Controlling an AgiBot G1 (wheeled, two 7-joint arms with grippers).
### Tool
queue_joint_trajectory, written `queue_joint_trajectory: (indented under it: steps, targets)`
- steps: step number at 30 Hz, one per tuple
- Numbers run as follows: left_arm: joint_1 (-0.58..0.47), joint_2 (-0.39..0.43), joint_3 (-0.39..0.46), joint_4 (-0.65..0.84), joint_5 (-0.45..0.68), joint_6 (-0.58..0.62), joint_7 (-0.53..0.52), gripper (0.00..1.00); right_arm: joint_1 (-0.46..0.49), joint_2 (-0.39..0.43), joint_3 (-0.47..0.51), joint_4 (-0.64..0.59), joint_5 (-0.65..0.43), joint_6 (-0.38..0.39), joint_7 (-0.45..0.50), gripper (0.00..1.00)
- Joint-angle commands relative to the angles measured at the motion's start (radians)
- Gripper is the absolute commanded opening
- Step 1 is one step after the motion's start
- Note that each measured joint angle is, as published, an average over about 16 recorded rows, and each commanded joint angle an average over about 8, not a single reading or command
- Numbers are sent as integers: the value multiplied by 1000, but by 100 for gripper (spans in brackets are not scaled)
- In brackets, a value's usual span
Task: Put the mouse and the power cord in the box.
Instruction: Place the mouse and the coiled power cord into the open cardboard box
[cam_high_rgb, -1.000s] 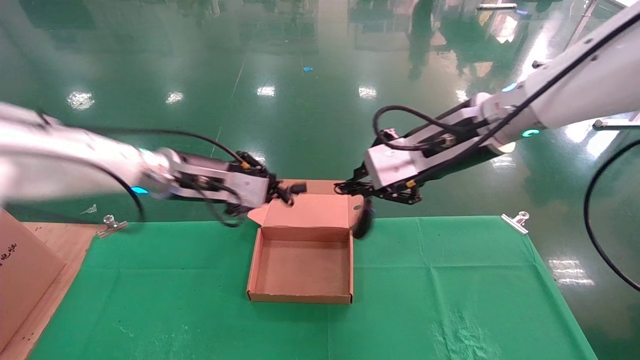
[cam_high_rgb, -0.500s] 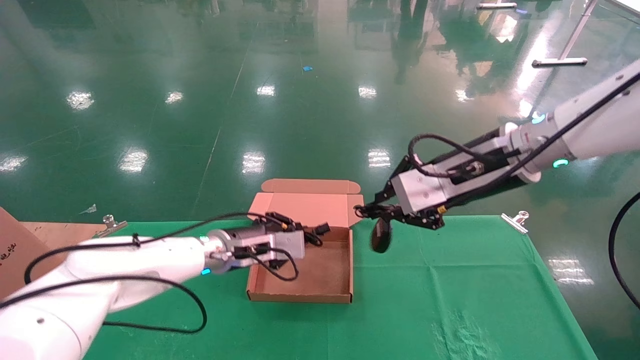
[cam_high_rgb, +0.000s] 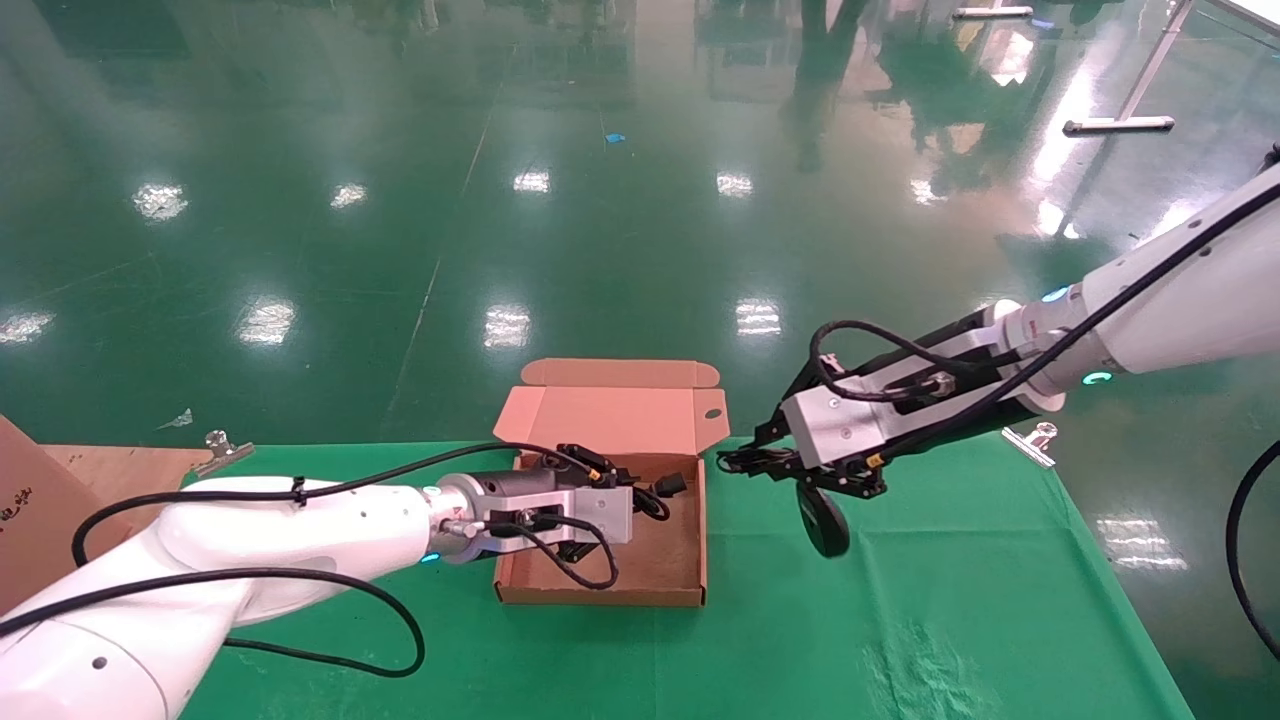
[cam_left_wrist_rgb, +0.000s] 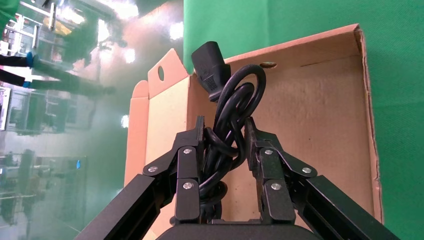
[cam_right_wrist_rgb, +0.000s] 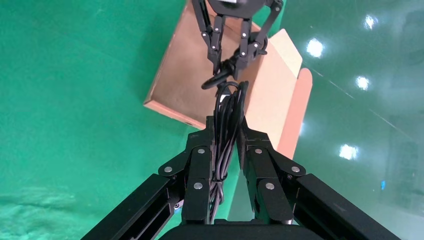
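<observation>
Left gripper (cam_high_rgb: 650, 492) over box (cam_high_rgb: 600, 590), jaws clamped on power cord (cam_left_wrist_rgb: 227, 107); needs lowering, release. Right gripper (cam_high_rgb: 745, 462) at box's 3 o'clock, jaws pinching cable, mouse (cam_high_rgb: 827, 520) dangling, goes next.

The power cord (cam_left_wrist_rgb: 226, 131) is only partly seen: its lower coils run down between the left gripper (cam_left_wrist_rgb: 225, 132) fingers and out of sight in the left wrist view, and only one plug is seen.

In the head view the left gripper (cam_high_rgb: 640, 497) and its housing cover the box (cam_high_rgb: 690, 560) floor towards 9 o'clock.

The mouse (cam_high_rgb: 826, 520) hangs edge-on below the right gripper (cam_high_rgb: 735, 462); its label patch cannot be made out. In the right wrist view the mouse body is hidden; only its bundled thin cable (cam_right_wrist_rgb: 225, 130) shows.
</observation>
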Motion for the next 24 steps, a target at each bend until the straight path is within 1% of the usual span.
queue_joint_trajectory:
  steps: [1,5,9,11,13,18,21,24]
  targets:
    - [-1,0,14,-3,-10,-5,-5,100,1,-4,0,-9,1,0,-4,0]
    - [-4,-2,37,-4,-30,-11,-7,100,3,-15,0,-21,2,-3,-8,0]
    - [-14,-14,31,12,-82,9,-36,100,9,-30,-2,-26,1,-7,-9,0]
    - [-25,-35,20,18,-115,69,-51,100,14,-42,-3,-27,-1,-8,-7,0]
    - [-38,-70,1,22,-156,155,-65,100,20,-56,-4,-26,-1,-7,-3,0]
    - [-58,-194,-47,-1,-247,397,-65,100,30,-99,-6,-9,4,-5,19,0]
    - [-57,-272,-77,-28,-297,486,-75,100,24,-118,-14,32,14,0,46,0]
    - [-52,-350,-99,-73,-332,547,-95,100,2,-129,-39,108,24,20,89,0]
